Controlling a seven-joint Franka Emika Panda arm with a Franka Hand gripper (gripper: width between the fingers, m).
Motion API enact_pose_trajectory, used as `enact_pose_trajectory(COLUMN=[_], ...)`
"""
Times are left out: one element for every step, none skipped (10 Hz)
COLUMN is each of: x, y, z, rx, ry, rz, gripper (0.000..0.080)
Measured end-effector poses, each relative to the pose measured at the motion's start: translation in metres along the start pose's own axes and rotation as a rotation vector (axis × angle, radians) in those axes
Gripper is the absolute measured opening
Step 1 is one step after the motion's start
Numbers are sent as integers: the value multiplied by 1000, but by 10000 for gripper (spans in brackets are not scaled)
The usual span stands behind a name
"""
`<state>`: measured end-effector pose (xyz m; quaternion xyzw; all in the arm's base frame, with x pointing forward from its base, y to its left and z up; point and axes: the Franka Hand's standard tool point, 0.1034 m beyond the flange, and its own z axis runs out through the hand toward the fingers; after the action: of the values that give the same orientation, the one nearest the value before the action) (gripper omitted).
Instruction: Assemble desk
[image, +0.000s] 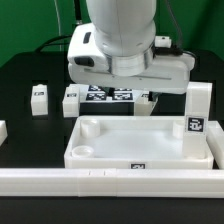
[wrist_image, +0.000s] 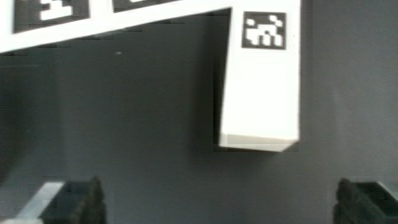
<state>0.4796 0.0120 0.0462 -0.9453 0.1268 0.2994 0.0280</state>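
Observation:
The desk tabletop (image: 140, 150), a white tray with a raised rim and round corner sockets, lies at the front of the table. One white square leg (wrist_image: 263, 85) with a tag at its far end lies on the black mat beside the marker board (wrist_image: 107, 20). My gripper (wrist_image: 217, 197) hovers over the mat short of this leg, open, with nothing between its dark fingers (wrist_image: 71, 200). In the exterior view that leg (image: 146, 103) shows just under the arm's white hand (image: 130, 60). Two more legs (image: 38, 97) (image: 70, 100) sit toward the exterior view's left. Another leg (image: 198, 110) stands upright at the right.
A long white border rail (image: 110, 182) runs along the front of the tabletop. The marker board (image: 110, 96) lies behind the tabletop, under the arm. A white piece (image: 3, 131) shows at the exterior view's left edge. Cables hang behind the arm.

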Motion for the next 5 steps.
enact_pose_trajectory(x=[-1,-3,-5,-5,-5], y=[-6,-7,-3,-4,-4], z=[1,1,3,4,4], rx=[55,100,101,98,98], ry=[-10,-32,-51,-50,-50], rz=[41,78,92,88,88], gripper=[648,648,648,648,648])
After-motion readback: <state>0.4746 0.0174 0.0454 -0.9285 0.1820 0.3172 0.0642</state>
